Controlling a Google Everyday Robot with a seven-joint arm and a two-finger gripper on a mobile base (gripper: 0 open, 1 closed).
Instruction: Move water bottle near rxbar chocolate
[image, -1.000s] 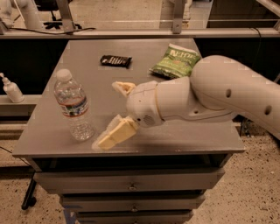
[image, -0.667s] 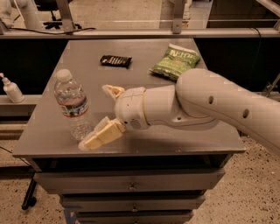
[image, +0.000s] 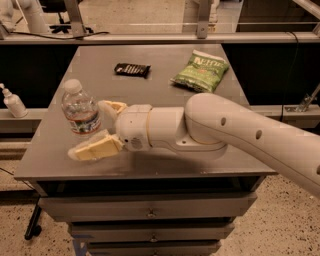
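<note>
The water bottle, clear ribbed plastic with a white cap and a white-and-red label, stands upright near the table's front left. My gripper is open, its two cream fingers spread on either side of the bottle's lower half, one behind and one in front. The bottle sits between them, not clamped. The rxbar chocolate, a small flat black bar, lies at the back middle of the table, well away from the bottle.
A green chip bag lies at the back right of the grey table. A small white pump bottle stands on a ledge left of the table. Drawers sit below the front edge.
My arm has moved left across the table. The open fingers, which were to the right of the bottle, now reach around its lower half. The bottle has not moved.
</note>
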